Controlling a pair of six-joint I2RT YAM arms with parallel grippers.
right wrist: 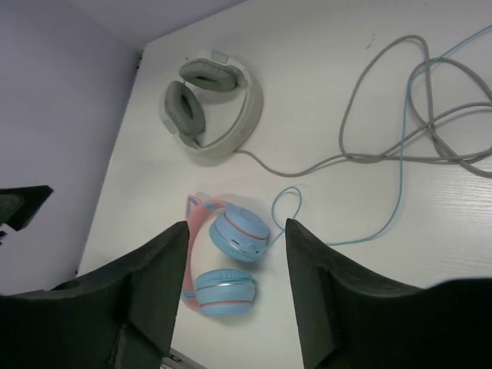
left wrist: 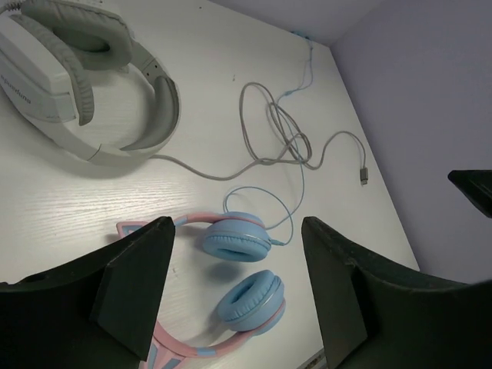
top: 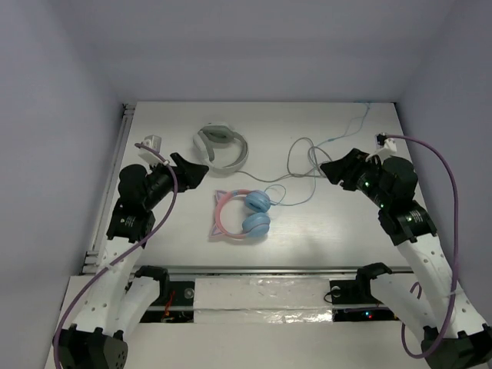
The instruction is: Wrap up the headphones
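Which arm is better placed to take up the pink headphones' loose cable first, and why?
Right. The thin blue cable trails from the headphones toward the right gripper, whose open fingers hover beside it; the left gripper sits over by the grey headset.

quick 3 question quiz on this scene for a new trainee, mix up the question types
1. True or false: the left gripper is shut on the headphones.
2. Which lies farther from the arm bases in the top view?
A. the grey-white headset
B. the headphones
C. neither, one is stacked on the other
3. Short answer: what colour is the thin cable that loops out of the headphones?

Key
1. False. The left gripper is open above the table and holds nothing.
2. A
3. Light blue. The grey-white headset has a separate grey lead.
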